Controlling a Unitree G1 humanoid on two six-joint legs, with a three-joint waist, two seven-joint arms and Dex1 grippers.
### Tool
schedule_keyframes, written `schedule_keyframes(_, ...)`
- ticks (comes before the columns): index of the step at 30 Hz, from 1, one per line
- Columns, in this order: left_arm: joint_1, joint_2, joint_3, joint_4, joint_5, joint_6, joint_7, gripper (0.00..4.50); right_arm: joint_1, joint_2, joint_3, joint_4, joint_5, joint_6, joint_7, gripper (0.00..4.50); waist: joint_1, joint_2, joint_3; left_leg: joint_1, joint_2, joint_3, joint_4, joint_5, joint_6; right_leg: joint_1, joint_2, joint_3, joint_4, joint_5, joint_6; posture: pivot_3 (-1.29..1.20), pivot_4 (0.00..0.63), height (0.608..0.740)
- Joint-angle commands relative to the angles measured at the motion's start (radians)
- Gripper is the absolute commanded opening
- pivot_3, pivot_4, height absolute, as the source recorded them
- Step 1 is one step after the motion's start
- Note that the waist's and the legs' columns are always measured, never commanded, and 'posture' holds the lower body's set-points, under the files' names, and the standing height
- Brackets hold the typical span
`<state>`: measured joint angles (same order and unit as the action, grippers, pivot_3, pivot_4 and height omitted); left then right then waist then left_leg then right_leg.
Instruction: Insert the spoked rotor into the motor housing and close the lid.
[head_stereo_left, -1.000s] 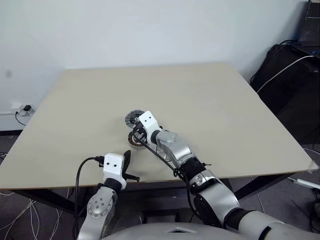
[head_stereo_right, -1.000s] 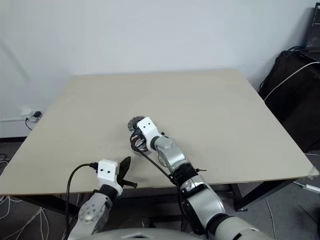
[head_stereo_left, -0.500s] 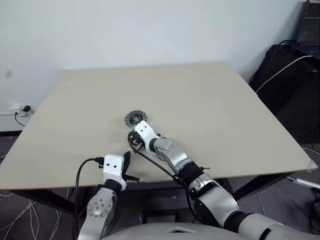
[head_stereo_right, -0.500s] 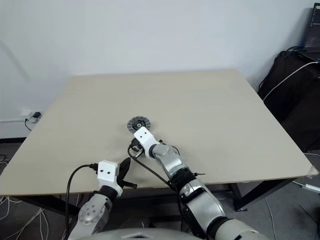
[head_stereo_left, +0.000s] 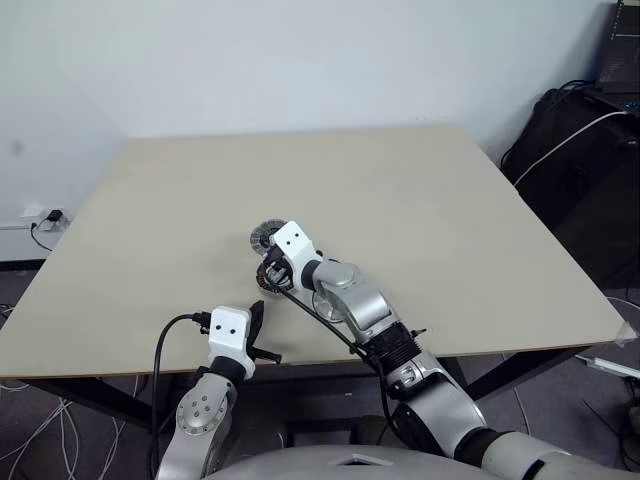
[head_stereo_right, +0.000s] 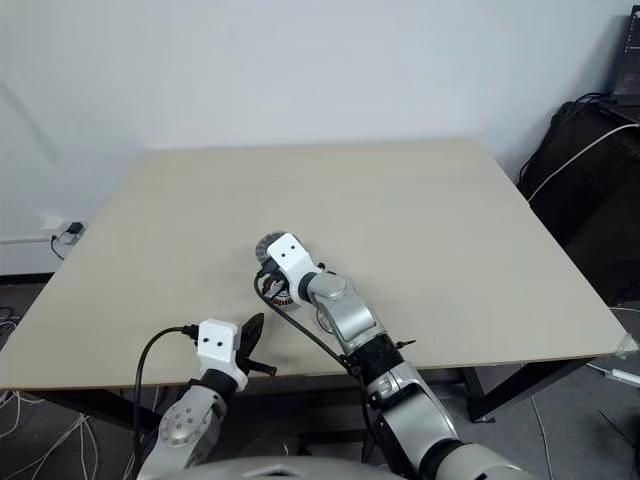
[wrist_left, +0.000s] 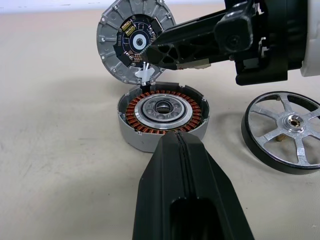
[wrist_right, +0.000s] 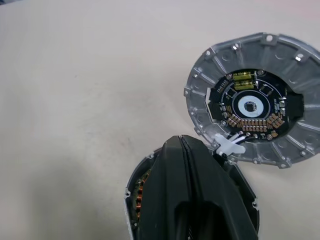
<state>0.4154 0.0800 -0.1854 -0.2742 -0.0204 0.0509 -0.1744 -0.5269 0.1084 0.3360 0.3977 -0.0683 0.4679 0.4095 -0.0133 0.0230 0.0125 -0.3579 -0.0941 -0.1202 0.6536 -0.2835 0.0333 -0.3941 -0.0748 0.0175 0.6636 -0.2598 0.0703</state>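
In the left wrist view the motor housing (wrist_left: 162, 117), a round grey cup ringed with copper windings, sits on the table. Just behind it the lid (wrist_left: 135, 40), a ribbed grey disc with a circuit board inside, looks tipped up with a white connector at its lower edge. The spoked rotor (wrist_left: 285, 132), dark-rimmed with silver spokes, lies flat beside the housing. My right gripper (wrist_left: 152, 50) is shut and empty, reaching over the housing (wrist_right: 137, 200) with its tips by the lid (wrist_right: 250, 105). My left gripper (head_stereo_left: 255, 318) is shut and empty near the table's front edge, pointing at the housing.
The beige table (head_stereo_left: 450, 220) stretches wide behind and to the right of the parts. Off the table's right side stand a black bag and cables (head_stereo_left: 580, 150). A wall socket (head_stereo_left: 40, 218) is low on the left.
The right gripper dipped toward the table's front half a second ago and has risen back over the housing. The left arm has not moved.
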Motion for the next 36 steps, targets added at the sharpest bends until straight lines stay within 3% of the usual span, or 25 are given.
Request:
schedule_keyframes(1,-0.010,-0.003,0.002,-0.011,-0.005,-0.016,0.002,0.00,-0.025,0.021,-0.005,0.042,-0.005,-0.031,-0.028,0.03,0.000,0.000,0.000,0.000,0.000,0.000,0.000,0.000,0.000,0.000,0.000,0.000,0.000,0.000,0.000,0.00,0.000,0.740)
schedule_keyframes(13,0.000,-0.005,0.005,-0.021,-0.004,-0.018,0.012,0.00,-0.142,0.059,-0.042,0.379,-0.027,-0.156,-0.126,0.03,0.000,0.000,0.000,0.000,0.000,0.000,0.000,0.000,0.000,0.000,0.000,0.000,0.000,0.000,0.000,0.00,0.000,0.740)
schedule_keyframes(20,0.001,-0.003,0.005,-0.021,-0.005,-0.020,0.012,0.00,-0.158,0.047,-0.059,0.434,-0.024,-0.191,-0.133,0.03,-0.001,0.001,0.000,0.000,0.000,0.000,0.000,0.001,-0.001,0.000,0.000,0.000,0.001,0.000,-0.001,0.00,0.000,0.740)
schedule_keyframes(27,-0.004,0.000,0.001,-0.018,-0.006,-0.018,0.006,0.00,-0.103,0.045,-0.054,0.296,-0.001,-0.176,-0.083,0.03,-0.004,0.001,0.000,0.000,0.000,0.000,0.000,0.001,-0.001,0.000,0.001,0.000,0.000,0.001,-0.001,0.00,0.000,0.740)
schedule_keyframes(36,0.005,0.000,0.008,-0.025,-0.009,-0.014,0.007,0.00,0.123,-0.094,-0.096,-0.301,0.090,0.067,0.030,0.03,0.008,-0.001,0.000,-0.001,-0.001,-0.001,-0.002,0.001,0.000,0.000,-0.001,-0.001,-0.002,0.001,-0.001,0.00,0.000,0.740)
